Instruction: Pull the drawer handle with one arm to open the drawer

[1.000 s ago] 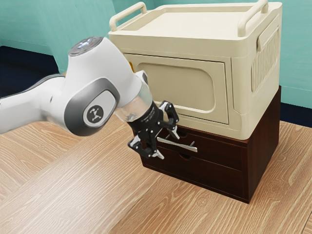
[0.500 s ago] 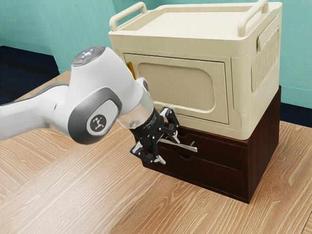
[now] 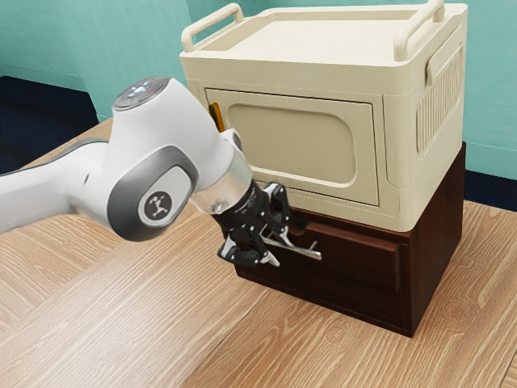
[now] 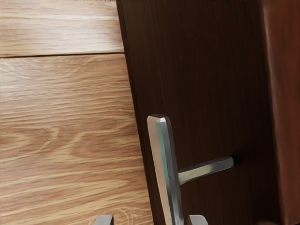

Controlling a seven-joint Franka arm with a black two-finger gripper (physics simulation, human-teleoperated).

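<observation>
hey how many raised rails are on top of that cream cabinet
2. One rail stands at the exterior view's left end of the cabinet top, another rail at the right end.

The arm (image 3: 184, 121) is white, its grey oval panel (image 3: 179, 171) bearing a pale emblem (image 3: 157, 205). The jaws are black and angular, with silvery tips (image 3: 274, 261).
</observation>
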